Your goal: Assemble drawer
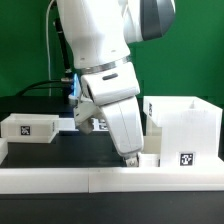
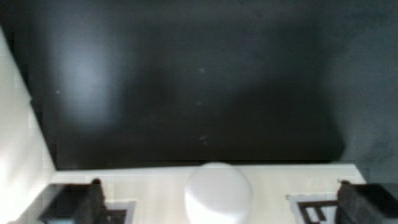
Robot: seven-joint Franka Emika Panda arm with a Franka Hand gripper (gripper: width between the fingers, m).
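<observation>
The drawer's tall boxy shell [image 1: 186, 125] stands at the exterior view's right, open side up, with a tag on its front. One small tray [image 1: 30, 127] lies at the left. The other tray [image 1: 150, 159] sits by the shell near the front rail. My gripper [image 1: 130, 157] is down at this tray. In the wrist view the tray's white face [image 2: 160, 185] with a rounded knob [image 2: 217, 190] lies between my two dark fingers [image 2: 79, 203]. The gripper [image 2: 217, 205] is open wide, its fingers astride the knob. I cannot tell whether they touch it.
The long low white border rail [image 1: 90, 181] runs along the table's front edge. The black table surface [image 2: 196, 80] stretches beyond the tray. A white edge [image 2: 13, 110] runs along one side of the wrist view. A green backdrop stands behind.
</observation>
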